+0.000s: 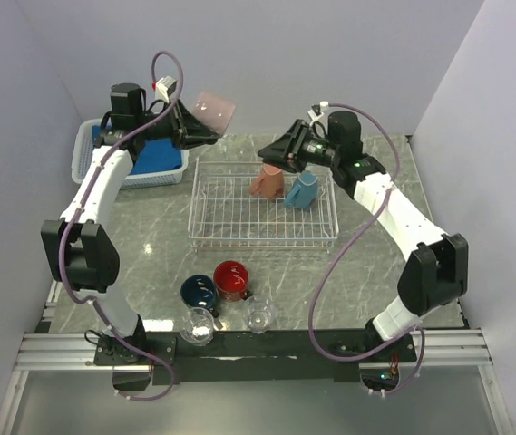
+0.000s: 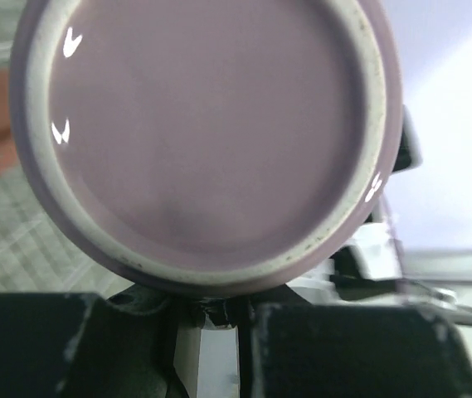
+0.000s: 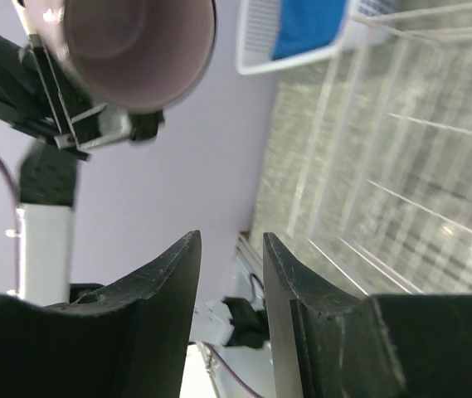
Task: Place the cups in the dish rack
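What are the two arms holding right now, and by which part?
The left fingers hold the mauve mug aloft, gripped at its edge near the rim; whether by handle or wall cannot be told. The right fingers hold nothing.

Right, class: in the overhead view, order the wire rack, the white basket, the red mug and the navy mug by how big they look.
1. wire rack
2. white basket, though it is partly hidden
3. red mug and navy mug: these look about alike, so they are not ranked against each other.
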### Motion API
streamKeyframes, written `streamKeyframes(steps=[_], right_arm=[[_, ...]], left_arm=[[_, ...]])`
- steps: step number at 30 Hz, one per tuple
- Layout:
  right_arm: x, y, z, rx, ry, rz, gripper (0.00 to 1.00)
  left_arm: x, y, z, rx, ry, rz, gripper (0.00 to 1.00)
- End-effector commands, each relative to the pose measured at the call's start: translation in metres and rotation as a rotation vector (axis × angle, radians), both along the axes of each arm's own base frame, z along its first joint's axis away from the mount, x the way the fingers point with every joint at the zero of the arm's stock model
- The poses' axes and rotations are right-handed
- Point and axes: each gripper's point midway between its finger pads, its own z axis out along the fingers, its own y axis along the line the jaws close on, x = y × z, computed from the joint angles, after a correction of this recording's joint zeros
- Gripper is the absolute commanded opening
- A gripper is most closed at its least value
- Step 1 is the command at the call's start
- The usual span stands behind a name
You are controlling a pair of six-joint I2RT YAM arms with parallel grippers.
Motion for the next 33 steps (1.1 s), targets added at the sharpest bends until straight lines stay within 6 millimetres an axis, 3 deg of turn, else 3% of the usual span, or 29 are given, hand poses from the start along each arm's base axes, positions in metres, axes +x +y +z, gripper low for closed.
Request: streamKeyframes(steps=[1, 4, 8, 10, 11, 16, 22, 28, 33], right_arm=[[-0.028, -0.029, 0.01, -0.087, -0.049, 0.009, 0.44], [-0.039, -0.052, 0.017, -0.092, -0.063, -0.042, 0.44], [-0.057, -0.079, 0.041, -0.078, -0.121, -0.106, 0.44], [-0.062, -0.092, 0.044, -0.082, -0.12, -0.138, 0.44], [-0.069, -0.097, 0.053, -0.075, -0.146, -0.146, 0.44], [-0.086, -0.121, 0.05, -0.095, -0.141, -0.202, 0.47], [-0.101, -0.137, 0.038, -0.094, -0.125, -0.241, 0.48], [-0.108, -0.145, 0.039, -0.1, -0.136, -0.257, 0.47], [-0.111, -0.148, 0.036, -0.1, -0.126, -0.265, 0.47]], left_arm=[[-0.013, 0.017, 0.004, 0.232, -0.296, 0.03, 0.01], [0.005, 0.027, -0.037, 0.441, -0.354, 0.07, 0.01], [0.009, 0.024, -0.082, 0.68, -0.421, 0.071, 0.01], [0.014, 0.032, -0.112, 0.829, -0.435, 0.084, 0.01], [0.011, 0.025, -0.12, 0.86, -0.451, 0.069, 0.01], [0.013, 0.025, -0.167, 1.039, -0.472, 0.028, 0.01], [0.026, 0.023, -0.204, 1.135, -0.456, 0.015, 0.01], [0.043, 0.018, -0.223, 1.172, -0.469, 0.014, 0.01], [0.048, -0.003, -0.24, 1.163, -0.475, -0.019, 0.01]])
